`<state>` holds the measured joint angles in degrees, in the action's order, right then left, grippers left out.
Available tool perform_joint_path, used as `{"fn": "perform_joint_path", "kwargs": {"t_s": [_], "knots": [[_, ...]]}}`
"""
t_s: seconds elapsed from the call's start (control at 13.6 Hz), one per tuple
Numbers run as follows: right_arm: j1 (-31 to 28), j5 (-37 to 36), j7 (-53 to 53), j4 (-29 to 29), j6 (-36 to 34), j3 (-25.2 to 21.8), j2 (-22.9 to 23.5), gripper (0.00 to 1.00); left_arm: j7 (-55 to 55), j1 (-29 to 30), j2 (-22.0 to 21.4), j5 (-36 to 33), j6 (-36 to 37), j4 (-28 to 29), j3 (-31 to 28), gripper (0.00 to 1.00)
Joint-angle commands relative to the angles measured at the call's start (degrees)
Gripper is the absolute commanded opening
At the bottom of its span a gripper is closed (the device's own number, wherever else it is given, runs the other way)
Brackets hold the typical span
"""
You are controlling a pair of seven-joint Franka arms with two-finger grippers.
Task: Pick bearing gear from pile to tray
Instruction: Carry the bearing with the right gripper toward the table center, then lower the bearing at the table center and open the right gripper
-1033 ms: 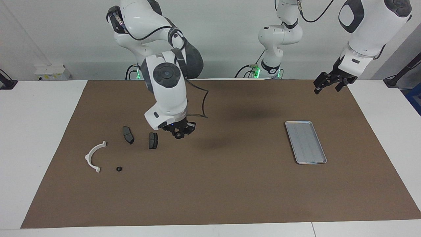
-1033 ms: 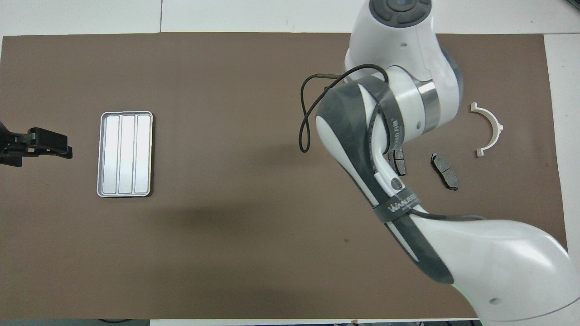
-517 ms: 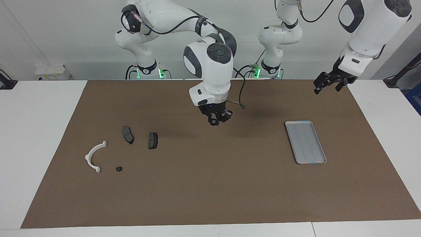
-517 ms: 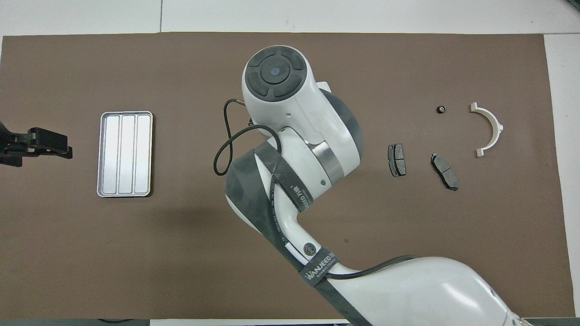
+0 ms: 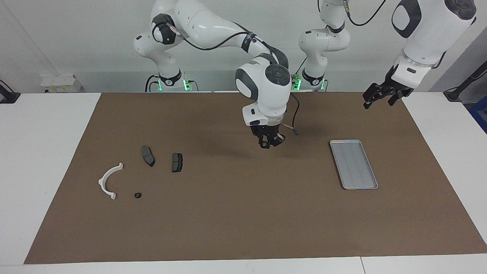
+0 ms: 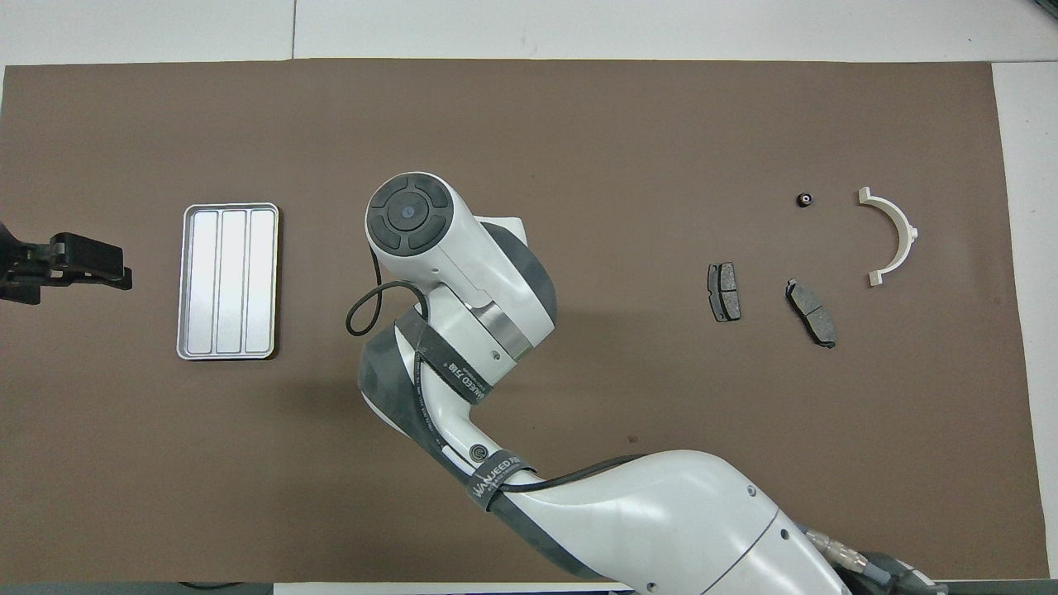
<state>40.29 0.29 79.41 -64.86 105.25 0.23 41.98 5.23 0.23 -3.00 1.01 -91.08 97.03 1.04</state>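
My right gripper [image 5: 268, 144] is up over the middle of the brown mat [image 5: 243, 213], between the pile and the tray. It is shut on a small black round piece, the bearing gear. In the overhead view the arm hides the gripper. The silver tray [image 5: 354, 164] lies flat toward the left arm's end and also shows in the overhead view [image 6: 229, 281]. The pile lies toward the right arm's end: a white arc [image 5: 101, 182], two dark brake pads [image 5: 148, 156] [image 5: 177, 162] and a tiny black round piece [image 5: 137, 195]. My left gripper [image 5: 380, 99] waits open in the air over the mat's edge.
The brown mat [image 6: 529, 107] covers most of the white table [image 5: 45, 152]. The right arm's elbow and forearm [image 6: 463, 330] stretch over the mat's middle. The pile parts also show in the overhead view: arc [image 6: 905, 231], pads [image 6: 724, 291] [image 6: 811, 312], round piece [image 6: 803, 199].
My right gripper has travelled from beside the brake pads toward the tray, with the small black piece in it. The left arm has not moved.
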Motion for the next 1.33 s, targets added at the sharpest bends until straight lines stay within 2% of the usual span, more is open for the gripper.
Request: {"fn": "perform_joint_path", "kwargs": {"t_s": [0.0, 0.52, 0.89, 0.96, 1.03, 1.11, 1.25], "knots": [[-0.12, 0.85, 1.36, 1.14, 1.88, 0.30, 2.57, 0.00, -0.13, -0.50, -0.69, 0.49, 0.99, 0.18, -0.52, 1.00], [0.84, 0.76, 1.63, 1.14, 5.31, 0.38, 7.06, 0.00, -0.13, -0.50, -0.78, 0.49, 0.99, 0.18, -0.52, 1.00], [0.76, 0.33, 1.45, 1.40, 5.58, 0.38, 7.94, 0.02, -0.13, -0.50, -0.78, 0.49, 0.99, 0.18, -0.52, 1.00], [0.76, 0.32, 1.45, 1.40, 5.58, 0.38, 7.94, 0.22, -0.13, -0.50, -0.78, 0.49, 0.99, 0.18, -0.52, 1.00], [0.76, 0.24, 1.37, 1.40, 5.41, 0.38, 7.85, 0.55, -0.13, -0.50, -0.78, 0.49, 0.99, 0.18, -0.52, 1.00], [0.58, 0.15, 1.28, 1.40, 5.06, 0.38, 7.59, 1.00, -0.13, -0.50, -0.69, 0.49, 0.99, 0.18, -0.52, 1.00], [-0.03, 0.23, 0.67, 1.40, 4.44, 0.38, 5.84, 1.00, -0.13, -0.50, -0.78, 0.49, 0.99, 0.18, -0.52, 1.00]]}}
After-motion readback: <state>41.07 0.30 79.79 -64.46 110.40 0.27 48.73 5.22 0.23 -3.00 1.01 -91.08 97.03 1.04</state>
